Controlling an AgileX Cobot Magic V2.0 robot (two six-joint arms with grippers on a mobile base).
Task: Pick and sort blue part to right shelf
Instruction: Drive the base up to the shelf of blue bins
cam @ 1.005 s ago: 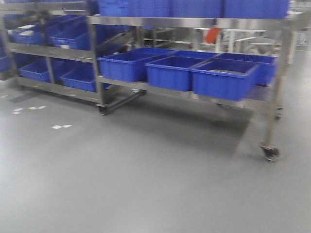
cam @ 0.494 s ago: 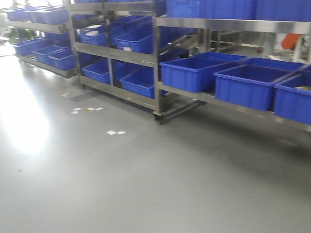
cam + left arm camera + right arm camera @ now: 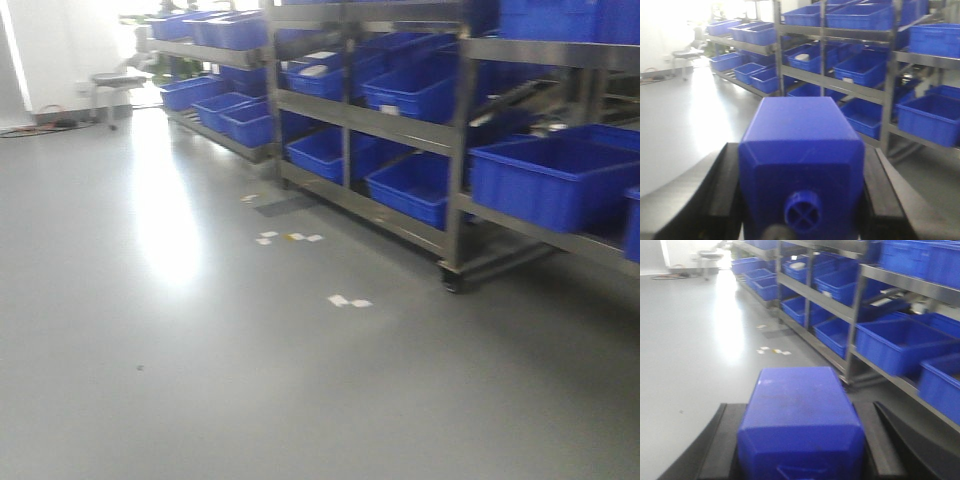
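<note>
The blue part (image 3: 800, 427) sits lower centre in your right wrist view, clamped tight by the right gripper (image 3: 800, 412). Your left gripper (image 3: 801, 152) likewise clamps a stud-capped blue block (image 3: 800, 167).

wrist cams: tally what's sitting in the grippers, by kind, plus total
round-capped blue block, in the left gripper: 1
other blue block, cap end cut off by the frame, in the right gripper: 1
Total: 2
</note>
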